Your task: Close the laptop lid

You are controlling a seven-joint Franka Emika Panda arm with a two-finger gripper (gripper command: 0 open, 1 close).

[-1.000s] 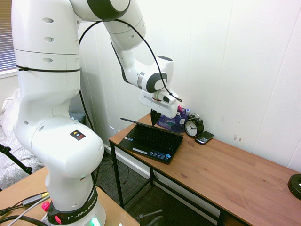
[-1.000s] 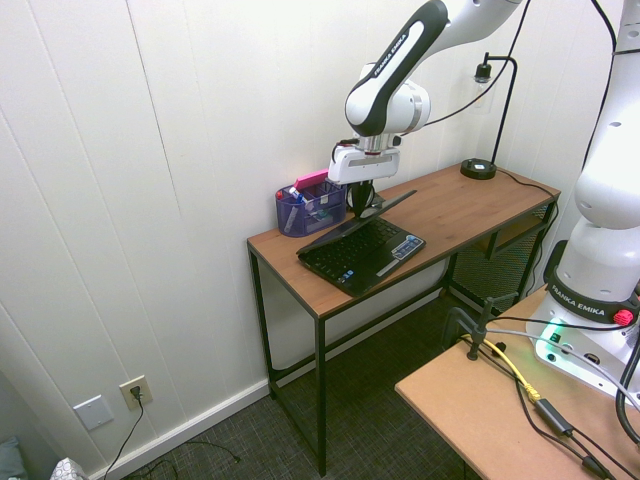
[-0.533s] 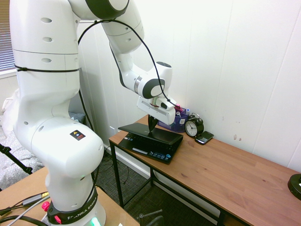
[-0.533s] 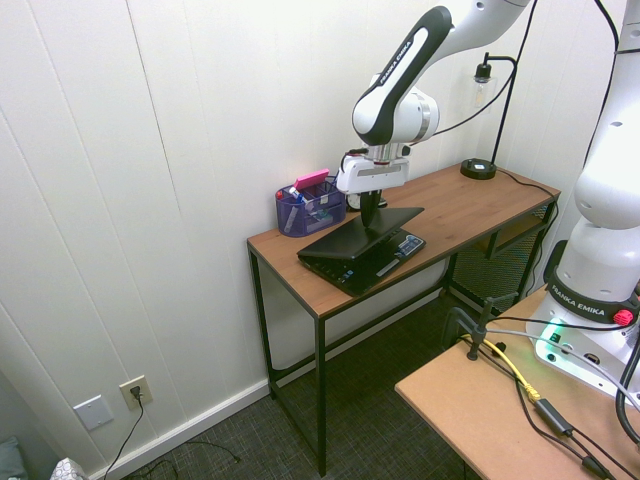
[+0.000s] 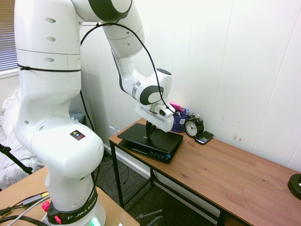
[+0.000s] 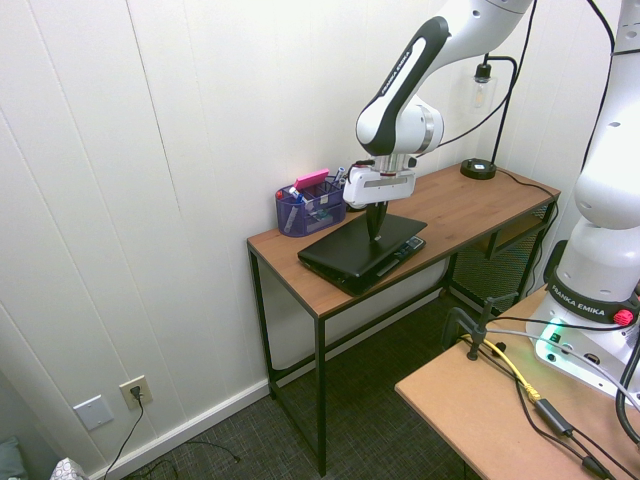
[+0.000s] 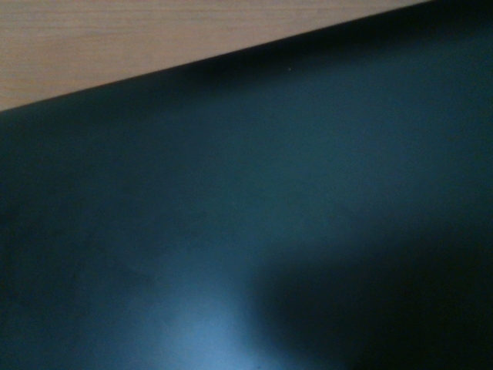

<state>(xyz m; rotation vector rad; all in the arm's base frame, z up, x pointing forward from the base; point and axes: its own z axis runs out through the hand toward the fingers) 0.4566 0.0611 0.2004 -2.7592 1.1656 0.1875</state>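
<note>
Now your laptop lid lies nearly flat on the laptop, where a second ago it stood half raised. Your gripper has come down with it, fingers pinched together, holding nothing, tips pressing the lid's back on the wooden desk.

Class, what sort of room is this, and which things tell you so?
Probably a home office or study corner: a narrow wooden desk against a panelled wall holds a laptop, an alarm clock and a blue pen organiser.
</note>
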